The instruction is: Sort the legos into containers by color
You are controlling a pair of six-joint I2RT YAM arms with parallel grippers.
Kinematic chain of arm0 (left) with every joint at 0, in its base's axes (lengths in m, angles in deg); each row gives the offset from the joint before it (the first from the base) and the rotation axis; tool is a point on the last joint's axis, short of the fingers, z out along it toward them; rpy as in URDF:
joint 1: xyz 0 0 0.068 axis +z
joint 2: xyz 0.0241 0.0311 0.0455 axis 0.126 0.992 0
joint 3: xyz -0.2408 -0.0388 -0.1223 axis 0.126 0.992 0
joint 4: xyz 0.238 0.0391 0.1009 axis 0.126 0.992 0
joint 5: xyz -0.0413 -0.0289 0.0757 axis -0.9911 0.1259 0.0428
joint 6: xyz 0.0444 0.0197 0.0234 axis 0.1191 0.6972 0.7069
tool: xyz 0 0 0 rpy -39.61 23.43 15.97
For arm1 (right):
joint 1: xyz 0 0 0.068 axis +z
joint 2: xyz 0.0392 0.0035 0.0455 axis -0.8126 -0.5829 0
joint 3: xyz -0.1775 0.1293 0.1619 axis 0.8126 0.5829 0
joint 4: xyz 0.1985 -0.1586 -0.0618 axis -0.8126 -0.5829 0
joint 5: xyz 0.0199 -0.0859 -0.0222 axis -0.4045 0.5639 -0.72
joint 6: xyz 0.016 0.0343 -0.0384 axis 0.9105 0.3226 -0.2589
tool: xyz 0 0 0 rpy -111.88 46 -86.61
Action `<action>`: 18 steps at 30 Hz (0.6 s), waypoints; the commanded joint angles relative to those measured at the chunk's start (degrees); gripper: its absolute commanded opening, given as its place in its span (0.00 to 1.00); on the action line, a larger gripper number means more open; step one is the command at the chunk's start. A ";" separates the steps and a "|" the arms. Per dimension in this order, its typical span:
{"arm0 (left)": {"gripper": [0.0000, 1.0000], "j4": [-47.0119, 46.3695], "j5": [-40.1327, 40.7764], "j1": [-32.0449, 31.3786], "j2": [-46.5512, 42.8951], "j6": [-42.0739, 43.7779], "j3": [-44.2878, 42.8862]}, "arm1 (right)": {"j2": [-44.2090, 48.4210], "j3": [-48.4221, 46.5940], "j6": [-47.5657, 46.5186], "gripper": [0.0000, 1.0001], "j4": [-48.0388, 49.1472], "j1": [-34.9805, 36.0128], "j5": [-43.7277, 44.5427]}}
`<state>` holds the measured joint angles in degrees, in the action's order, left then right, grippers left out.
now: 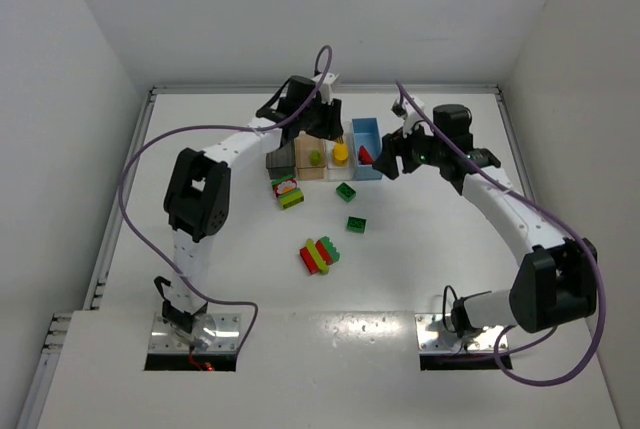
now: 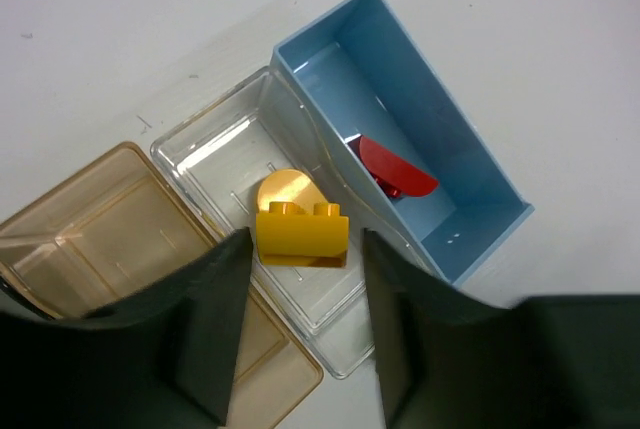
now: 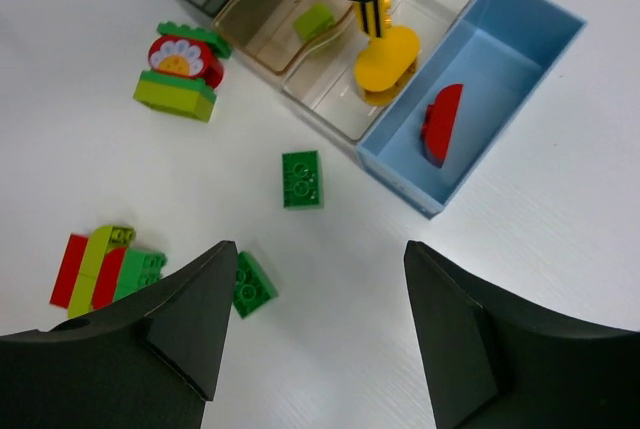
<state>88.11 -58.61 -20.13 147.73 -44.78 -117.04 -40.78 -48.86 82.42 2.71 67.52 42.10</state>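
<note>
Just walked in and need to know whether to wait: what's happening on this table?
Two arms are sorting legos into bins by color. The left gripper hangs over the clear bin, jaws either side of a yellow lego; whether it grips it is unclear. The right gripper is open and empty above the table. A red piece lies in the blue bin, a lime one in the tan bin. Two dark green bricks and two mixed stacks lie loose.

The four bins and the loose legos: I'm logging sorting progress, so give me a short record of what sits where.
dark grey plastic bin: contents unclear
tan translucent bin: lime green brick
clear plastic bin: yellow rounded piece
blue plastic bin: red rounded piece
loose, outside bins: one dark green brick, another dark green brick, flower-printed stack, red-lime-green cluster
</note>
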 commanded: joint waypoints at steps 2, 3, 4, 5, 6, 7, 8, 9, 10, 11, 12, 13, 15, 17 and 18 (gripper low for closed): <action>0.60 -0.26 1.52 0.13 0.71 0.60 -3.04 | -1.02 -1.99 -5.23 0.70 -4.09 -0.69 -6.60; 0.67 -0.26 2.13 0.13 0.71 0.60 -3.65 | -1.02 -1.47 -6.55 0.70 -4.80 -0.69 -8.44; 0.69 -0.26 2.14 0.13 0.71 1.20 -3.66 | -1.02 -1.46 -7.70 0.70 -6.28 0.18 -8.45; 0.70 -0.26 1.61 0.13 0.71 1.21 -4.35 | -1.02 -1.46 -10.49 0.71 -7.00 0.19 -9.06; 0.71 -0.26 1.61 0.13 0.19 1.21 -4.36 | -1.54 -0.94 -12.09 0.71 -7.87 0.71 -10.55; 0.72 -0.87 -0.13 0.13 -0.42 1.21 -4.36 | -2.24 -0.94 -13.58 0.72 -8.84 1.41 -11.17; 0.72 -0.88 -0.85 0.13 -1.21 1.21 -4.36 | -2.86 -0.94 -14.90 0.72 -11.02 1.42 -11.87; 0.72 -2.18 -1.46 0.13 -3.48 1.21 -3.32 | -4.43 -0.94 -18.40 0.72 -12.52 2.20 -11.88; 0.72 -2.98 -2.60 0.13 -4.90 0.69 -2.52 | -5.23 -1.72 -20.69 0.72 -14.19 3.52 -12.49; 0.72 -4.29 -3.22 0.91 -7.78 -0.10 -1.64 | -6.02 -2.25 -24.72 0.72 -16.82 4.31 -12.50; 0.73 -4.31 -3.23 1.70 -9.12 -1.50 -0.07 | -6.81 -2.26 -26.59 0.72 -17.98 5.19 -12.50; 0.73 -4.31 -3.92 1.71 -10.44 -1.51 0.64 | -8.74 -3.04 -30.08 0.72 -20.25 7.03 -11.80; 0.73 -4.31 -3.93 3.29 -14.39 -1.51 3.19 | -11.03 -3.74 -32.40 0.72 -21.76 8.97 -11.19; 0.74 -3.78 -3.14 4.25 -17.03 -0.30 6.17 | -14.37 -4.27 -33.01 0.72 -21.77 11.08 -10.48; 0.74 -3.78 -2.53 5.22 -19.56 -0.28 7.23 | -15.51 -4.28 -33.02 0.72 -21.77 11.09 -10.48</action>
<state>87.17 -61.00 -17.64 136.03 -45.30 -112.15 -53.94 -50.39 55.53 -16.64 77.18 32.96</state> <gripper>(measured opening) 0.738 0.723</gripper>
